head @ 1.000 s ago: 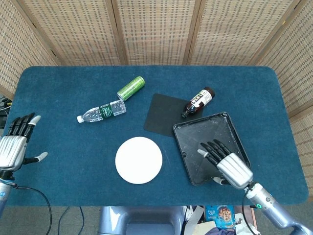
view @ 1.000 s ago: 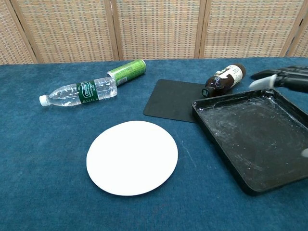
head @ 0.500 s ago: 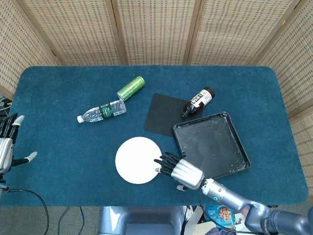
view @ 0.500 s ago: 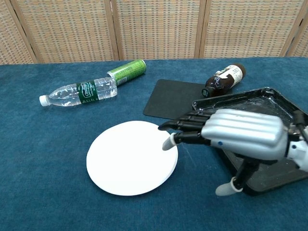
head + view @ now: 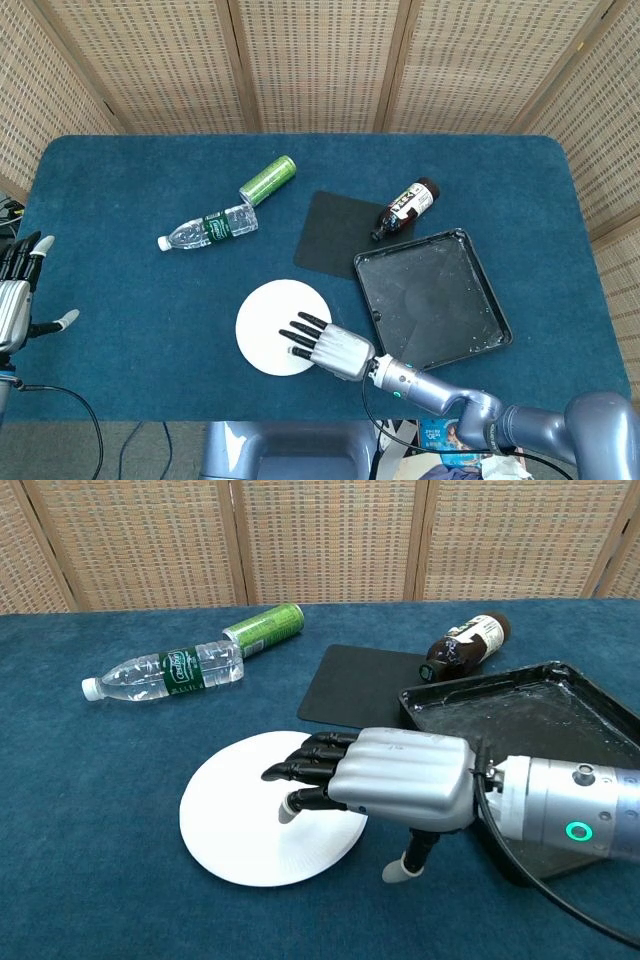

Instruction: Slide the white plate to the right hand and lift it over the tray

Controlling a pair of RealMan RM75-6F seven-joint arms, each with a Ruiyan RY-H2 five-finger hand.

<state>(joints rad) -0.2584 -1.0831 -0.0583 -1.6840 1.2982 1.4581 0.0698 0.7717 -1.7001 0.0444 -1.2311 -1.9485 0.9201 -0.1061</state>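
Just one white plate, one tray.

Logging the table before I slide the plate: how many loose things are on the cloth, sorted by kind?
Bottles: 2, a clear water bottle and a brown bottle, both lying down
Cans: 1, green can
Plates: 1, white plate, with the right hand over it
Trays: 1, black tray
Mats: 1, black mat
Total: 6
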